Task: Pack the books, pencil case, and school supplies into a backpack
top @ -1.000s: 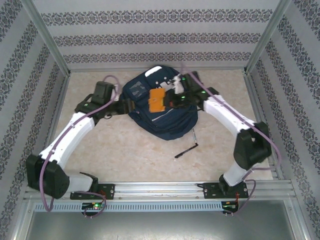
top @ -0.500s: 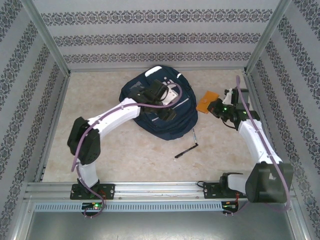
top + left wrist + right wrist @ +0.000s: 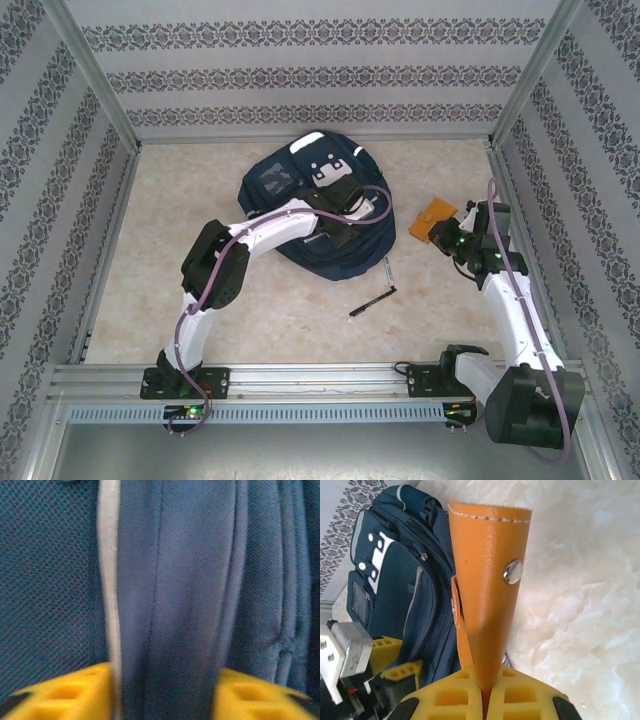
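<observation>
Backpack (image 3: 285, 190) sits at twelve o'clock on the table (image 3: 200, 300), and the left gripper (image 3: 165, 692) is open over its navy fabric beside a white stripe (image 3: 107, 580). At its three o'clock the right gripper (image 3: 485, 692) clamps the orange booklet (image 3: 487, 570), with its steel snap (image 3: 512, 572) showing. Two pens (image 3: 372, 301) lie at five o'clock.

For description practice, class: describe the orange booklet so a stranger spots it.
Start at the large navy-blue fabric backpack mid-table. Right of it, the right gripper pinches a small orange-brown leathery booklet. Unlike the slim black pens, it bears a silver snap.
</observation>
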Robot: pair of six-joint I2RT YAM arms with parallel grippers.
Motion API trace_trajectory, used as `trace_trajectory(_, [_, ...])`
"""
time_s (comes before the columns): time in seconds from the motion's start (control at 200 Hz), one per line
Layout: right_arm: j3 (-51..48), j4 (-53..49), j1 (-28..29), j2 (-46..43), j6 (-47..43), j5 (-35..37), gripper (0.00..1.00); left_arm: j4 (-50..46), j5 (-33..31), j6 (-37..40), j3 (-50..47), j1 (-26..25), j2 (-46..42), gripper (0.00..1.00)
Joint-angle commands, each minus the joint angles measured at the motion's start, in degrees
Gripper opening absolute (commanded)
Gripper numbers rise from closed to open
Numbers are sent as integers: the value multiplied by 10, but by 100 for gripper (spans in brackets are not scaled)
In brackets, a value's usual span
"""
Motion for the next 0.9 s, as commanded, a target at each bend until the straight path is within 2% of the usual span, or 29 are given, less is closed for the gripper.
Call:
trace_trajectory(0.0, [-14, 33, -5, -11, 28, -25, 0, -24, -61, -2, 29, -6, 7, 13])
trace_trajectory(0.04, [-19, 42, -5, -12, 33, -36, 0, -23, -69, 0, 31, -5, 3, 0])
trace_trajectory(0.17, [-24, 46, -5, -9, 33, -71, 0, -34, -66, 22, 42, -6, -32, 0])
trace_trajectory(0.275, [-24, 48, -5, -3, 34, -105, 0, -8, -105, 19, 43, -5, -73, 0])
trace_trajectory(0.43, [-22, 49, 6, 5, 41, -150, 0, 12, -132, 60, 71, -5, -111, 0])
trace_trajectory(0.695, [-2, 62, 90, 42, 44, -168, 0, -11, -119, 63, 173, 1, -111, 0])
trace_trajectory(0.899, [-9, 164, 171, 106, 142, -160, 0, -21, -75, 30, 208, 10, -115, 0])
